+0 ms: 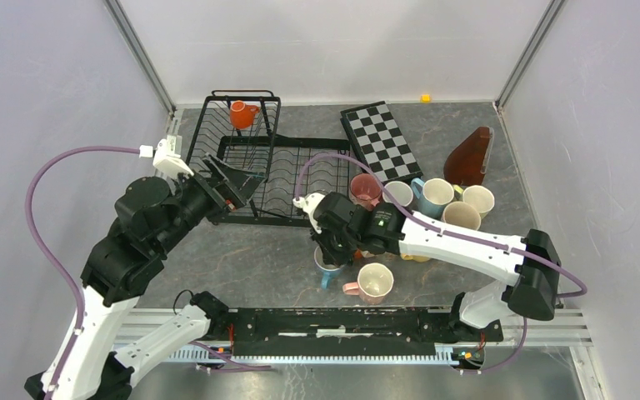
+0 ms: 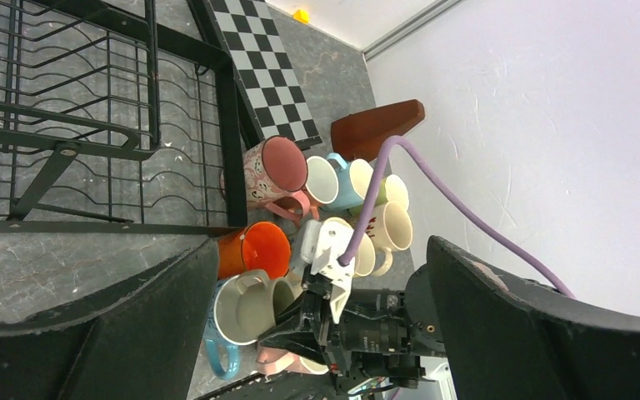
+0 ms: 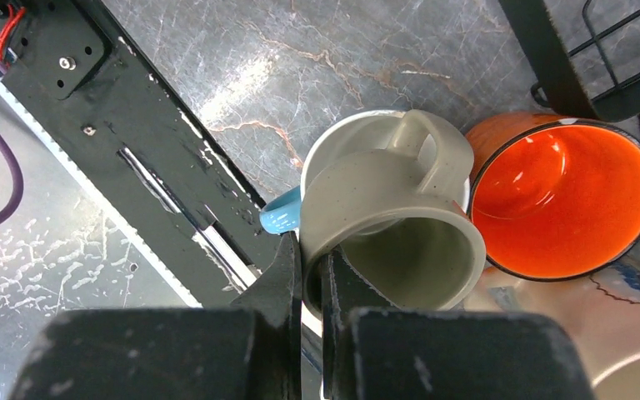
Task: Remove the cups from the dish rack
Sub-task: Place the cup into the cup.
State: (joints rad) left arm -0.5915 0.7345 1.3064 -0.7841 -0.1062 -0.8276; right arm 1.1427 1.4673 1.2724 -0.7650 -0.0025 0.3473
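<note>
Right hand pinching beige mug rim over blue mug, left hand spread wide beside dish rack

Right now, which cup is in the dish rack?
The orange cup in the dish rack's taller basket part, far left. Every other cup seen is outside the rack, including the beige cup the right gripper grips.

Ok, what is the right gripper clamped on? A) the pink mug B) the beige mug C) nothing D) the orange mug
B: the right gripper pinches the wall of the beige mug, one finger inside and one outside; the orange mug stands free beside it.
</note>
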